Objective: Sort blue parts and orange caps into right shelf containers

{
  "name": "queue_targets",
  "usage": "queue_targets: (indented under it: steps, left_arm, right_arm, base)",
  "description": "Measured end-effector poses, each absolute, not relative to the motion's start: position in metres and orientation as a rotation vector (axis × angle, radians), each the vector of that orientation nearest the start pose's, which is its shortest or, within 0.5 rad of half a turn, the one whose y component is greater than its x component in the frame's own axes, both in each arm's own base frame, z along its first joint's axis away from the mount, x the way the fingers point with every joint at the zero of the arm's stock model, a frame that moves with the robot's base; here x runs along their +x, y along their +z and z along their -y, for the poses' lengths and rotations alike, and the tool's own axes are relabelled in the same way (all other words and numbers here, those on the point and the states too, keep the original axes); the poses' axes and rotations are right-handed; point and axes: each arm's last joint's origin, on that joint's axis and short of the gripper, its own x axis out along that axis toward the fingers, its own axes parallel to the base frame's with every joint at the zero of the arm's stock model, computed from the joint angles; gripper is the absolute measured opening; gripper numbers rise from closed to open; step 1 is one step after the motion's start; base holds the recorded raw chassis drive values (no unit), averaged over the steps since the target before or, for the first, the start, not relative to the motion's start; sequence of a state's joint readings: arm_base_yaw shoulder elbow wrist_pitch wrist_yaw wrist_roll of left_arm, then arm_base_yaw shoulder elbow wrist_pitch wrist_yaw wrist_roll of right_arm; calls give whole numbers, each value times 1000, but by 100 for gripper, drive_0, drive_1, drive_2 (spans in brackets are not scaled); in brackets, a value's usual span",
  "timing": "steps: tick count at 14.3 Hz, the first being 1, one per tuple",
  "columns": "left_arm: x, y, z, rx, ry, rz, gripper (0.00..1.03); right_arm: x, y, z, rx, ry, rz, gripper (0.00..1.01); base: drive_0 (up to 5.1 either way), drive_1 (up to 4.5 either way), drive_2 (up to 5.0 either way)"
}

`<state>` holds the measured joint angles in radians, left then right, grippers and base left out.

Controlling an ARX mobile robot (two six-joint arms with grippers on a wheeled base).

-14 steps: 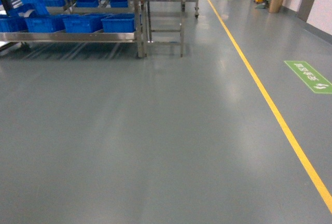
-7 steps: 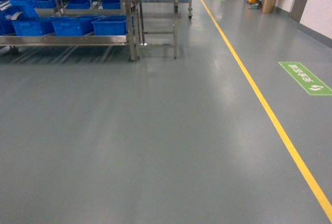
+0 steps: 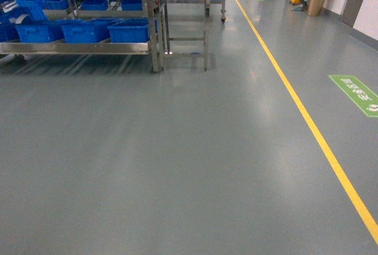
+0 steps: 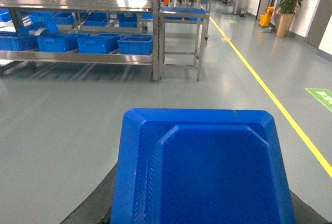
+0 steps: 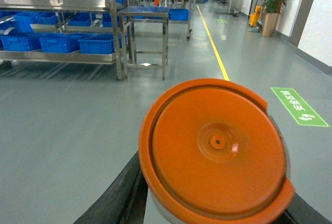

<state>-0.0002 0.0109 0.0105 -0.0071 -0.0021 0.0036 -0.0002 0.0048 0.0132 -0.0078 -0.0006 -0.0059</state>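
Grey floor runs toward steel shelving point(image 3: 80, 47) holding blue crates point(image 3: 131, 30). Blue part point(image 4: 199, 169) and flat-facing orange cap point(image 5: 215, 151) fill wrist views; both most likely gripped.

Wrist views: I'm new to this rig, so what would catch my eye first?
A big orange cap fills the right wrist view, and a blue part fills the left one, each close to the lens. Beyond them, blue crates sit on a steel shelf at upper left, and a yellow line runs along the grey floor.
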Motion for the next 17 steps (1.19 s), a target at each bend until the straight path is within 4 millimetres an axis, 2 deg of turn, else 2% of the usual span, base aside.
queue_targets:
  steps: [17]
  left_arm:
    - [98, 166, 0, 3, 1, -7, 43]
  right_arm:
    - [97, 167, 0, -6, 1, 5, 44]
  base:
    - [-1, 422, -425]
